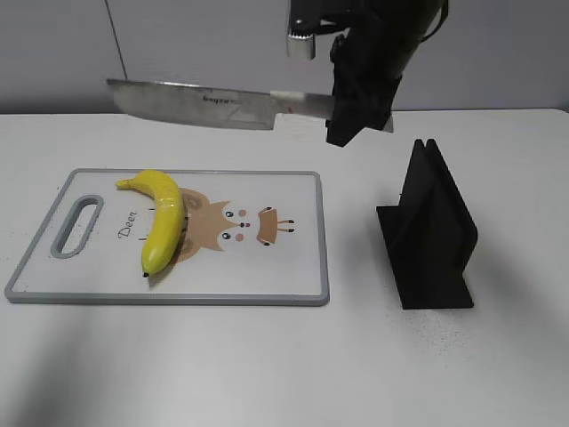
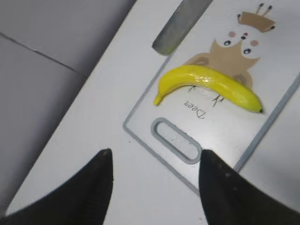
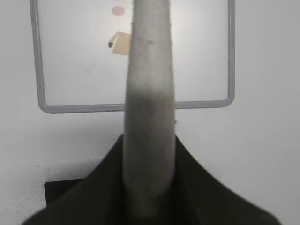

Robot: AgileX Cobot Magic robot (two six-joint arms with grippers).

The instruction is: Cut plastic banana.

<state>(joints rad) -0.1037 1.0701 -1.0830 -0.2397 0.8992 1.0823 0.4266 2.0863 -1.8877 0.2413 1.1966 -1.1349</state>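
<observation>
With the right gripper [image 1: 357, 111] clamped on the knife [image 1: 200, 105] high above the board [image 1: 267, 267] and the left gripper [image 2: 154, 183] empty and wide open, the blade should swing over the banana [image 1: 163, 218] lying on the board's left half, then drop square across its middle.

1. Knife [image 3: 149, 108]: blurred in the right wrist view, tip cut off at the top edge.
2. Knife handle partly hidden inside right gripper [image 1: 356, 111].
3. Left gripper [image 2: 154, 187]: only fingertips show.
</observation>
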